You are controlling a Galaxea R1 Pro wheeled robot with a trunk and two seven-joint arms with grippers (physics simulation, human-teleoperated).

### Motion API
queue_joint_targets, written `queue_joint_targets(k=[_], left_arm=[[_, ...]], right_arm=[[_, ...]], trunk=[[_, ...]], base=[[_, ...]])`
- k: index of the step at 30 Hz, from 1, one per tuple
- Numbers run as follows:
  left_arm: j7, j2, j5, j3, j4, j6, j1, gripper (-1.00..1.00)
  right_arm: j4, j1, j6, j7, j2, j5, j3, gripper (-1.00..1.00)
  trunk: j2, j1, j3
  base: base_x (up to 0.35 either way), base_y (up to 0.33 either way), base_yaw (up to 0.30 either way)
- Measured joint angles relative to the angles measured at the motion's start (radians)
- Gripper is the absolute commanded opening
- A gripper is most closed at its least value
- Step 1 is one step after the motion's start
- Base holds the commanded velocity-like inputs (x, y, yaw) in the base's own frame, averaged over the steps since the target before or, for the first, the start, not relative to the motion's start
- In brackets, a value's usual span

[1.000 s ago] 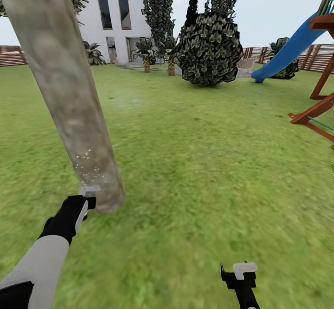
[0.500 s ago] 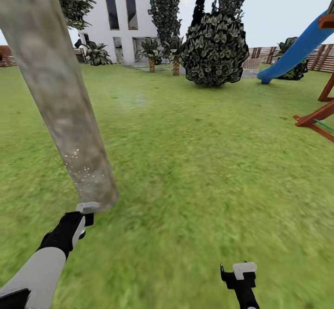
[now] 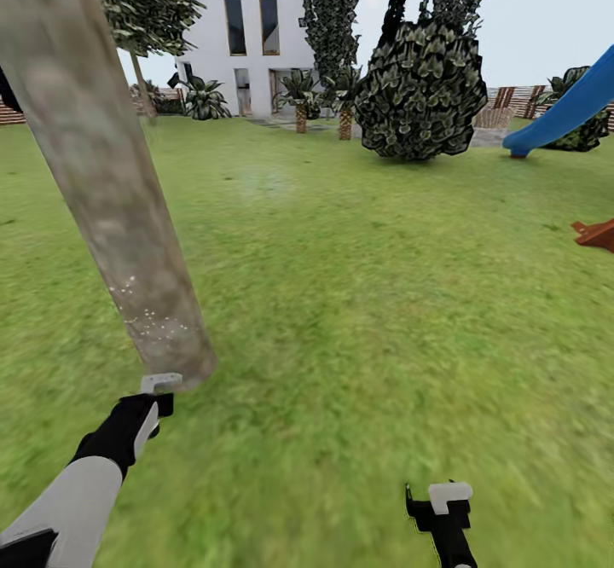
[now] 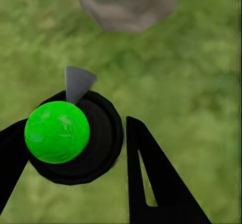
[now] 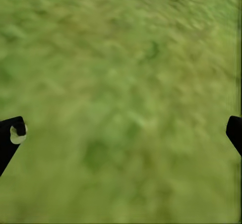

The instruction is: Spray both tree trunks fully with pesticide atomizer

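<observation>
The near tree trunk (image 3: 107,184) is a thick mottled grey-tan column leaning across the left of the head view, with white specks low on its bark. At its foot my left gripper (image 3: 152,399) is shut on the pesticide atomizer (image 3: 161,379). In the left wrist view the atomizer (image 4: 57,131) is a green ball on a black disc between my left gripper's (image 4: 75,153) black fingers. Its grey nozzle points at the trunk's base (image 4: 128,2). My right gripper (image 3: 439,500) hangs open over bare grass, with its fingertips at the edges of the right wrist view (image 5: 123,133). A second tree (image 3: 143,5) stands far back left.
Grass lawn (image 3: 367,295) spreads ahead and to the right. A white house (image 3: 247,31), a big dark bush (image 3: 422,90), small palms (image 3: 300,95) and a blue slide (image 3: 567,112) with brown play-frame legs (image 3: 597,234) stand far off. A slat fence (image 3: 512,97) runs behind.
The background has shifted right, so the camera has turned left. My left gripper with the atomizer now sits slightly lower, just in front of the trunk's foot.
</observation>
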Motion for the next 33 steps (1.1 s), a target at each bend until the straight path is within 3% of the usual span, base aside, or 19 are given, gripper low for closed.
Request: queue_joint_targets(k=[2, 9, 17, 22, 33], left_arm=[[0.007, 0.001, 0.000, -0.001, 0.026, -0.044, 0.000, -1.00], [0.056, 0.001, 0.006, 0.000, 0.050, -0.059, 0.000, -1.00], [0.056, -0.001, 0.004, 0.003, 0.073, -0.062, 0.000, -1.00], [0.056, 0.000, 0.002, 0.045, 0.074, -0.063, 0.000, -1.00], [0.056, -0.006, 0.003, 0.049, 0.076, -0.070, 0.000, -1.00]], right_arm=[[0.000, 0.000, 0.000, 0.000, 0.000, 0.000, 0.000, 1.00], [0.000, 0.000, 0.000, -0.001, 0.000, 0.000, 0.000, 1.00], [0.000, 0.000, 0.000, 0.000, 0.002, 0.001, 0.001, 1.00], [0.000, 0.000, 0.000, 0.001, 0.002, 0.001, 0.001, 1.00], [0.000, 0.000, 0.000, 0.001, 0.001, 0.001, 0.000, 1.00]], trunk=[[0.000, 0.000, 0.000], [0.000, 0.000, 0.000], [0.000, 0.000, 0.000], [0.000, 0.000, 0.000], [0.000, 0.000, 0.000]], base=[[0.186, -0.241, 0.000], [0.194, -0.234, 0.016], [0.204, -0.226, 0.255], [0.243, -0.180, 0.278], [0.173, -0.222, 0.186]])
